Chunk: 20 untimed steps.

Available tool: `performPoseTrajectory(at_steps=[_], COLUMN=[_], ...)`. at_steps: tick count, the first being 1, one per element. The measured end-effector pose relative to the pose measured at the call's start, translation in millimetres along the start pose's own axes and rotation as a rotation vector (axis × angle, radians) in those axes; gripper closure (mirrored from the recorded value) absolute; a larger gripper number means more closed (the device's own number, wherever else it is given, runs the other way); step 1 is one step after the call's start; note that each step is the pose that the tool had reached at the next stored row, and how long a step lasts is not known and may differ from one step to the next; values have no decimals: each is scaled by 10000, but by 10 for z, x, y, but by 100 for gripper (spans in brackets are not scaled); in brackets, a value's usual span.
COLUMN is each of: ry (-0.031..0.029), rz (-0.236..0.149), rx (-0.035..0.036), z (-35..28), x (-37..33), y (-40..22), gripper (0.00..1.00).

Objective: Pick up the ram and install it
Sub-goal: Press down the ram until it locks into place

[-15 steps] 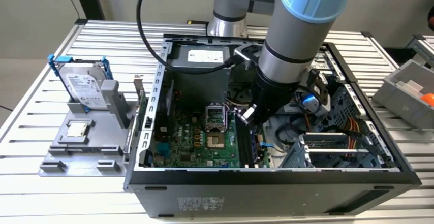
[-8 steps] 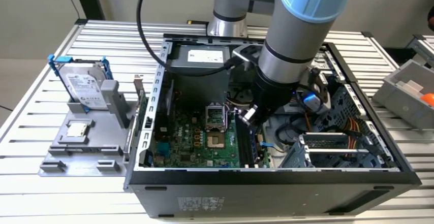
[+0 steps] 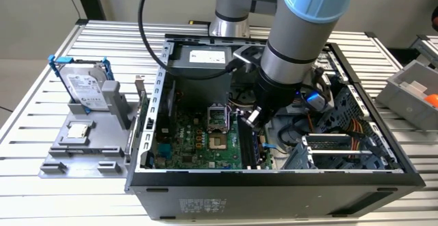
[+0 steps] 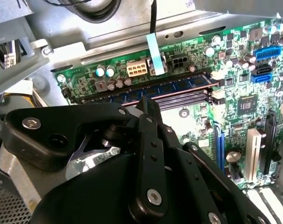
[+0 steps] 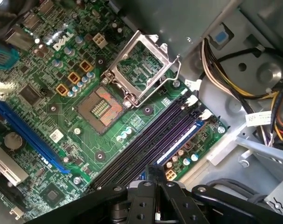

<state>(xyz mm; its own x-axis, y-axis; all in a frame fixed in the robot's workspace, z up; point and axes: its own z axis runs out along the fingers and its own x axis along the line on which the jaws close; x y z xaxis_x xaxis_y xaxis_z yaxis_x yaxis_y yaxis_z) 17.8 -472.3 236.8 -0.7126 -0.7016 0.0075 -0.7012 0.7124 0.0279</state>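
Okay, I've got the arm reaching down into the open case (image 3: 274, 177), gripper (image 3: 252, 117) low over the board, on the side of the CPU socket (image 3: 217, 143) where the memory slots run. The ram (image 4: 179, 86) is in the slot farthest from the socket: in the second wrist view I see its blue face and row of dark chips standing upright along the slot, and in the first wrist view it's edge-on, a thin blue-and-pale strip (image 5: 179, 140) beyond the dark empty slots (image 5: 146, 140) from the socket (image 5: 102, 107). The fingers are pressed together, barely a seam between them, tips (image 5: 156, 171) right at the stick's top edge near its middle. I read that as a hold meant to bear straight down along the slot line, so the stick goes in square and not tilted. What I can't call: the fingertips (image 4: 148, 105) cover the very spot where they meet the ram, so whether a sliver of board is pinched between them or they just rest on its edge is hidden. I also can't tell if the end latches have closed, so fully seated or only partway is a guess. The stick's end nearest the camera is cut off behind the gripper body in the first wrist view. Outside the case, well away from the socket, the hard drive (image 3: 85, 87) stands in its holder
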Motion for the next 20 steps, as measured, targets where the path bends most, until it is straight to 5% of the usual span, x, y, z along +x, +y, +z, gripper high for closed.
performPoseTrajectory(at_steps=[20], ry=[46], rz=[-1660], rx=[12], z=[0], x=[0], y=[0], gripper=[100])
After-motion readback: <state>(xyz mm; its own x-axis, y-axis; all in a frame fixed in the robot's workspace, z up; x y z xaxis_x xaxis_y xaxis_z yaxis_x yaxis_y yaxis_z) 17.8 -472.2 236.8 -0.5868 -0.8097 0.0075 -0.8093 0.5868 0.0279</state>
